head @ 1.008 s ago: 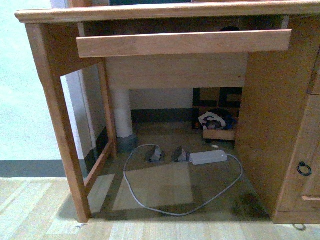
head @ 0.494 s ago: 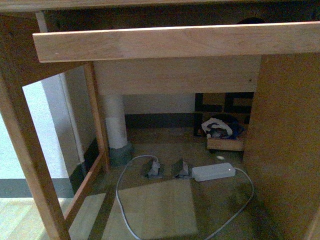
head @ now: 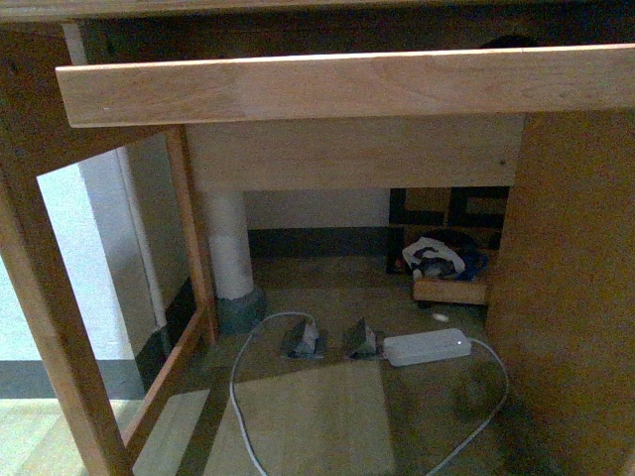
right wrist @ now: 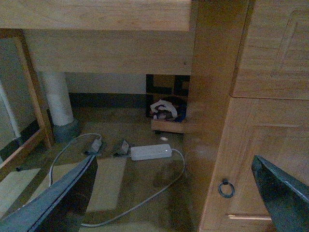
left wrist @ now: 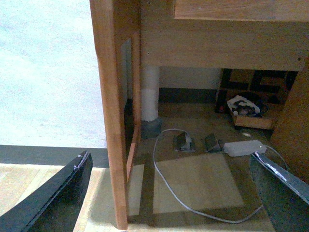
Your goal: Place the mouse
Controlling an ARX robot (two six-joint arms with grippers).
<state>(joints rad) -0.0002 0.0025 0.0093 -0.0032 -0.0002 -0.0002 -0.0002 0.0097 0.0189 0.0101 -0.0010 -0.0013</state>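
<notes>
A dark domed top (head: 506, 42) peeks over the front board of the pulled-out wooden tray (head: 337, 87) near its right end. It looks like the mouse, and the rest of it is hidden behind the board. My left gripper (left wrist: 169, 157) is open and empty, low over the floor beside the desk's left leg (left wrist: 113, 121). My right gripper (right wrist: 174, 159) is also open and empty, in front of the desk's right cabinet (right wrist: 241, 159). Neither gripper shows in the front view.
Under the desk lie a white power adapter (head: 427, 347) with a looping grey cord (head: 243, 397), two small plugs (head: 303, 339) and a box of cloth (head: 446, 263). A white post (head: 228, 248) stands at the back left. The cabinet door carries a ring pull (right wrist: 225, 188).
The front view has closed in on the desk and dropped lower. The tray front now spans the top of the picture and the desktop is mostly out of view.
</notes>
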